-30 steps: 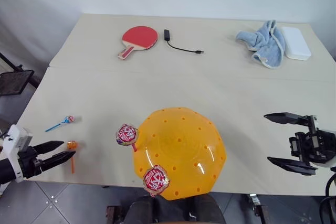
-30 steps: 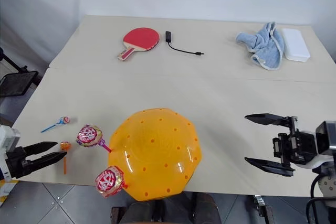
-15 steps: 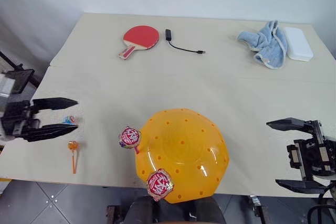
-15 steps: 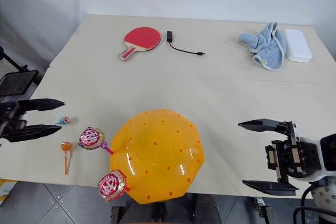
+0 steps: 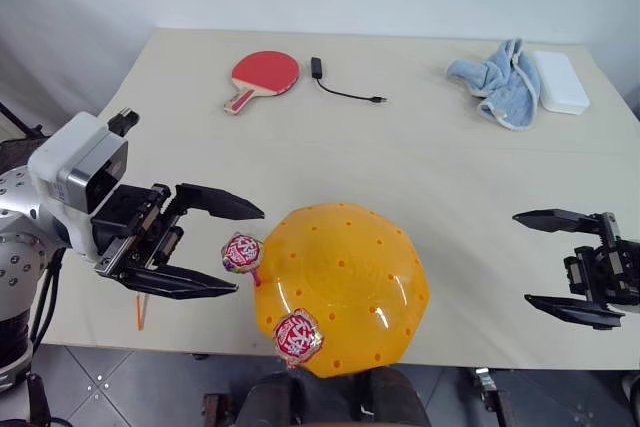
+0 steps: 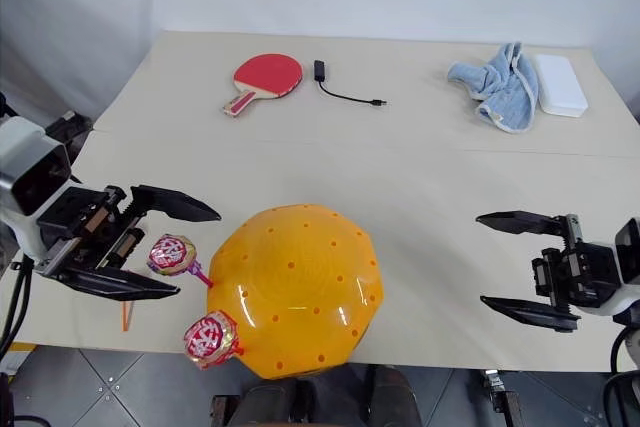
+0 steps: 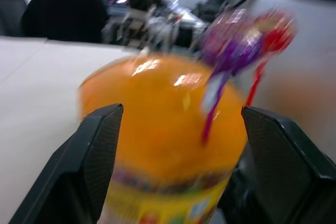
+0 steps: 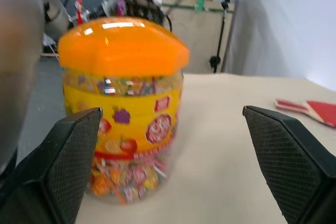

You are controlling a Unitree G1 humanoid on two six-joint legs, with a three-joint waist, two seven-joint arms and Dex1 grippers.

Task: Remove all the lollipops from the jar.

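Note:
The jar (image 8: pixel 123 129) stands at the table's near edge, its domed orange lid (image 5: pixel 345 282) dotted with holes. Two lollipops stick up from the lid's left side: a purple-wrapped one (image 5: pixel 241 253) and a red-wrapped one (image 5: pixel 297 337). My left gripper (image 5: pixel 248 250) is open and points toward the jar, and the purple lollipop shows between its fingers, apart from both. A thin orange lollipop stick (image 5: pixel 139 312) lies on the table below that gripper. My right gripper (image 5: pixel 521 258) hangs open and empty to the right of the jar.
At the far side of the table (image 5: pixel 430 177) lie a red paddle (image 5: pixel 265 74), a black cable (image 5: pixel 345 87), a blue towel (image 5: pixel 505 82) and a white box (image 5: pixel 560 80). A person in dark clothes (image 7: pixel 63 11) sits beyond the table's right end.
My left gripper rose from the table's left edge and swung right to the jar's side, still open. The right gripper has stayed about where it was.

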